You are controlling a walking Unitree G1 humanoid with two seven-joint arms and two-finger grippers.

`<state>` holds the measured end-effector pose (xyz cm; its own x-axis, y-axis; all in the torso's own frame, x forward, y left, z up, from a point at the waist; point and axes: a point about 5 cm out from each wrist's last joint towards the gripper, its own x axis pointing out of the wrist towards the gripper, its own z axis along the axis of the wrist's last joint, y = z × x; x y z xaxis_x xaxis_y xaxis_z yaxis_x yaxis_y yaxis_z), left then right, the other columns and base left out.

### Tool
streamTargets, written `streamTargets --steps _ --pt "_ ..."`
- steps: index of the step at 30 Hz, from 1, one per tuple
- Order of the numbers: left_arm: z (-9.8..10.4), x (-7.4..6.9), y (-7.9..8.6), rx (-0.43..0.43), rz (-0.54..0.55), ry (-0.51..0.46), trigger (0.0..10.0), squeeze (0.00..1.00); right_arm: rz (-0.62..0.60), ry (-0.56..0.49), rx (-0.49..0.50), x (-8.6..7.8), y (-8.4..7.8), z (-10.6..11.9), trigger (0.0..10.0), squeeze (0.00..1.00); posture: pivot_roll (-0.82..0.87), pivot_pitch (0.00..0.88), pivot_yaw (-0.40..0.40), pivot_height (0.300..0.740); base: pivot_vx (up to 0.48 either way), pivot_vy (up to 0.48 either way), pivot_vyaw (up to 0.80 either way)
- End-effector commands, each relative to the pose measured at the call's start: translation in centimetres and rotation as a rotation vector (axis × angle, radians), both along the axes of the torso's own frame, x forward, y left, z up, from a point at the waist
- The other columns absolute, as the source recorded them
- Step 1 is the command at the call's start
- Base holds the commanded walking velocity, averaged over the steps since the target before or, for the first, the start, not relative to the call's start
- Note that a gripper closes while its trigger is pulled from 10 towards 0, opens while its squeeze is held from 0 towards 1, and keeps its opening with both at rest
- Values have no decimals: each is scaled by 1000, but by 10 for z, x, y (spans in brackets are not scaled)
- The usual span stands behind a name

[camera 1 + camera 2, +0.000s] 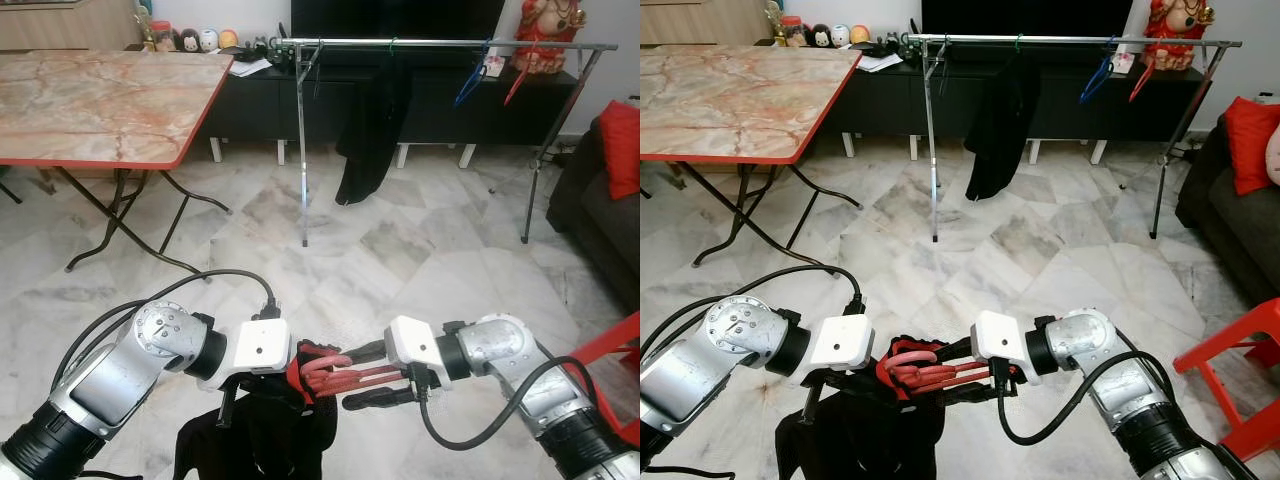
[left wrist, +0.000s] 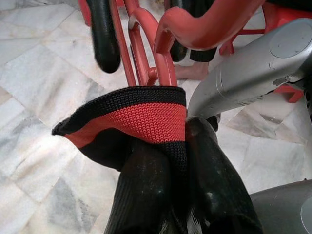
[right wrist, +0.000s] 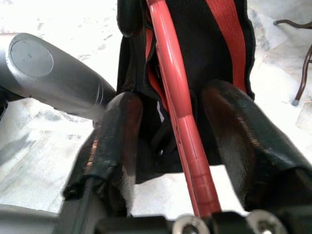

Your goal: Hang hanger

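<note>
Both arms up in front of me, low over the marble floor [image 1: 400, 250]. My left gripper [image 2: 180, 161] is clamped on the collar of a black garment [image 1: 255, 440] with a red knit band; in the left wrist view the two black fingers [image 2: 146, 185] pinch the fabric right at that band, and the rest of the garment hangs below the gripper. The red hanger [image 1: 335, 378] sits between my two grippers, its hook end by the left gripper at the collar, its long bars running across toward the right gripper [image 1: 365, 375]. Right gripper's fingers [image 3: 117, 141] are spread, one above and one below the hanger in the head view; from the right wrist camera the red bar passes through the gap between them without either pad clearly pressing on it, so I call it open around the hanger, not gripping. Beyond both grippers, well apart, stands a metal clothes rack [image 1: 450, 44] with a black garment on rack [image 1: 372, 130] hanging from it, plus a blue hanger [image 1: 470, 82] and a second red hanger [image 1: 520, 75] near its far end. Folding table [image 1: 100, 100] is off beyond the left gripper, a red stool [image 1: 1230, 380] close beside the right arm.
</note>
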<state>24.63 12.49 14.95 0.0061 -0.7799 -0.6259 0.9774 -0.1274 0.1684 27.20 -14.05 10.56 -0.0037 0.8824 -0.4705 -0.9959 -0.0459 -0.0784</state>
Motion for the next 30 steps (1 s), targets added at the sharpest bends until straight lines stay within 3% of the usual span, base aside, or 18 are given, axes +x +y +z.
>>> streamTargets --steps 1,30 --pt "14 3 -4 -15 -17 -68 10000 0 12 -4 -26 0 -2 -1 0 0 33 0 -49 740 0 0 0" --pt "22 0 -11 -64 -45 -79 10000 0 -21 -9 -21 -1 4 -8 0 0 36 0 -51 740 0 0 0"
